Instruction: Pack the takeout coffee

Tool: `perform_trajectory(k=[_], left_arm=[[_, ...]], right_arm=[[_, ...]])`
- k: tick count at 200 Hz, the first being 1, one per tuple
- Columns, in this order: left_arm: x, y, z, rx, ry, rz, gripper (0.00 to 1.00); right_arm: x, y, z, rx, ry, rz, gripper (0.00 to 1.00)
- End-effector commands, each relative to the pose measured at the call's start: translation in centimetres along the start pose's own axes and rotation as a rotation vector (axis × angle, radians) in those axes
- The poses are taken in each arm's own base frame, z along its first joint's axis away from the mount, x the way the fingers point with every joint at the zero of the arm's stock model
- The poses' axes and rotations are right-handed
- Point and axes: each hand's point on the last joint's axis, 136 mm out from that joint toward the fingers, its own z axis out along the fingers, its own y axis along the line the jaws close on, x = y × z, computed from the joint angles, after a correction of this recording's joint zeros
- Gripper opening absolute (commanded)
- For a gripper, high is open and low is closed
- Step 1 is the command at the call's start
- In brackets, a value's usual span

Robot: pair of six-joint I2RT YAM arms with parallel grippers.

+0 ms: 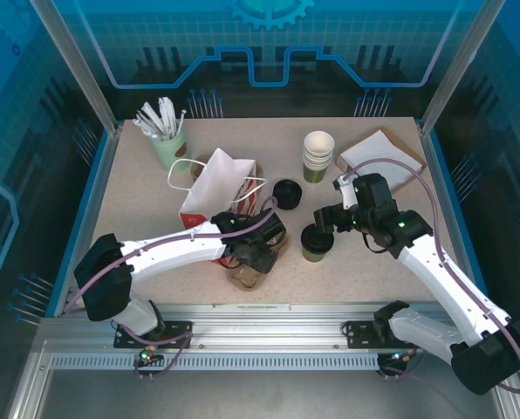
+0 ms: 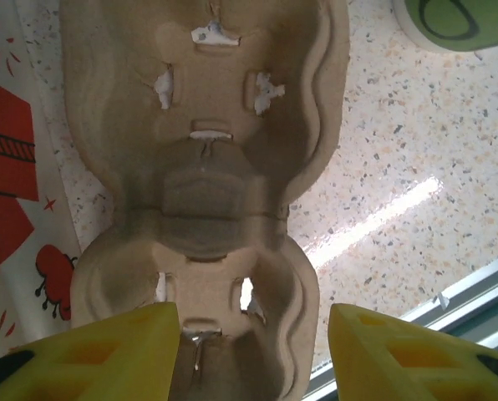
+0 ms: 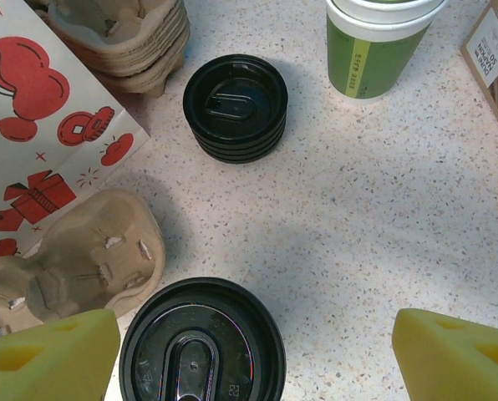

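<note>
On the left, the left pincer [image 2: 249,338] is seen above the pulp cup carrier [image 2: 207,167], yellow fingers parted astride its near end, nothing clamped. Just right of the carrier, the takeout coffee [image 1: 317,243] is stood upright on the table [image 1: 352,275], lid on. The right pincer [image 3: 253,355] is poised directly over it, spread wide and empty, the lid framed between its fingers and set nearer the left one. The right arm is judged the nearer. The carrier lies to the cup's left.
</note>
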Motion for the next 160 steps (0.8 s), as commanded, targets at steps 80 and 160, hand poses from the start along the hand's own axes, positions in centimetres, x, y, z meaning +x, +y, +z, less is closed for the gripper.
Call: perform_trajectory(k=[80, 160], left_arm=[[0.0, 1.5, 3.9, 0.000, 0.067, -0.100, 0.50], [-0.1, 2.3, 4.7, -0.041, 0.088, -0.081, 0.49]], right_arm=[[0.6, -0.1, 0.4, -0.015, 0.014, 0.028, 0.86], [0.8, 0.2, 0.6, -0.036, 0.018, 0.033, 0.86]])
